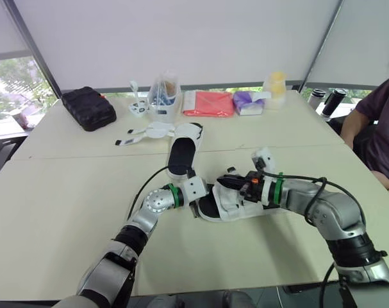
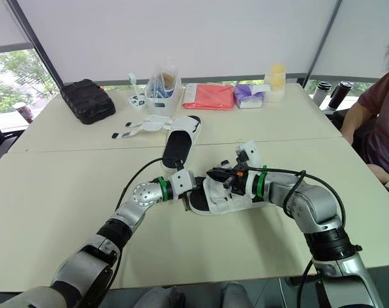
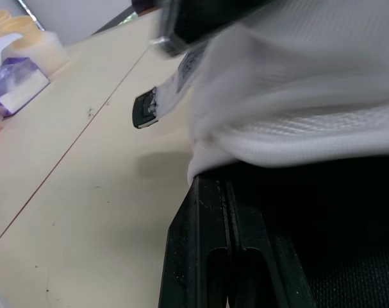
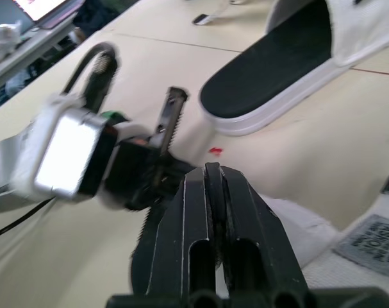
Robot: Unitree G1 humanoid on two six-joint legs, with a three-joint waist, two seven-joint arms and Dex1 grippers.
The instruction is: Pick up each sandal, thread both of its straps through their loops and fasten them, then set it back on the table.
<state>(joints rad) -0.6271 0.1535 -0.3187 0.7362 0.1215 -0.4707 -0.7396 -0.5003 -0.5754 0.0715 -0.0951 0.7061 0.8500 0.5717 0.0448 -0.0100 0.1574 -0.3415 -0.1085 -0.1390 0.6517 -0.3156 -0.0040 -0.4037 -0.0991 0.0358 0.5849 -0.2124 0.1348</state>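
Note:
A white sandal with a black footbed (image 1: 227, 204) lies near the middle of the table (image 1: 66, 192), its white straps bunched over the front. My left gripper (image 1: 197, 206) is at its left end, fingers (image 3: 223, 250) pressed together beside the footbed, nothing seen between them. From the right, my right gripper (image 1: 236, 186) reaches over the straps, its fingers (image 4: 210, 212) also together above the white strap fabric (image 4: 297, 224). Farther back lies a second white sandal (image 1: 183, 151), its loose straps (image 1: 143, 133) trailing to the left.
Along the far edge stand a black bag (image 1: 88, 108), a clear container (image 1: 163, 96), a red packet (image 1: 208, 102), a purple tissue pack (image 1: 247, 102) and a yellow bottle (image 1: 275, 86). A person (image 1: 377, 128) sits at the right side.

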